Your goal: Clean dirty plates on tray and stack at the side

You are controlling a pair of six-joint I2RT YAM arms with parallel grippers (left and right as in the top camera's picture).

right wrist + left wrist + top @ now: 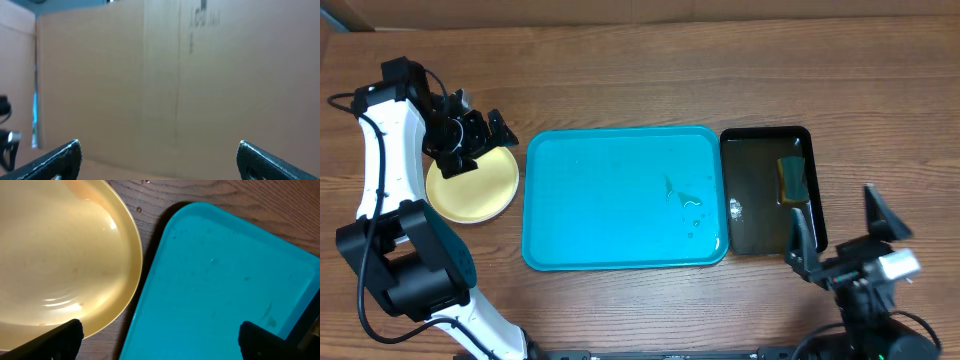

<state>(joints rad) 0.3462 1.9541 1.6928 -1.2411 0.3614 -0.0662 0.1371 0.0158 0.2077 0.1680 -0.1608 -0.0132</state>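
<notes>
Overhead: tray (620,240) sits mid-table with no plates on it, just wet specks and a faint smear near its right end, so cleaning looks done or nearly done. One yellow plate (472,190) lies on the table just left of the tray, close to it but apart, which fits the side-stack spot. Left gripper (478,125) hangs over the plate's far edge, jaws wide, nothing held; probably positioned there because that is the drop point. Right gripper (840,228) is moving near the front right, beside the black tray (760,225), also wide and empty, sponge (792,178) lying in that tray unheld. Left wrist shows the plate (60,255) and tray (220,290) side by side with a strip of wood between. Right wrist sees only a cardboard wall (175,85), no task items. Hard to tell: whether white plates lie under the yellow one, hidden by it. The left arm covers part of the plate's rim, and the plate's faint marks could be smears or glare.
</notes>
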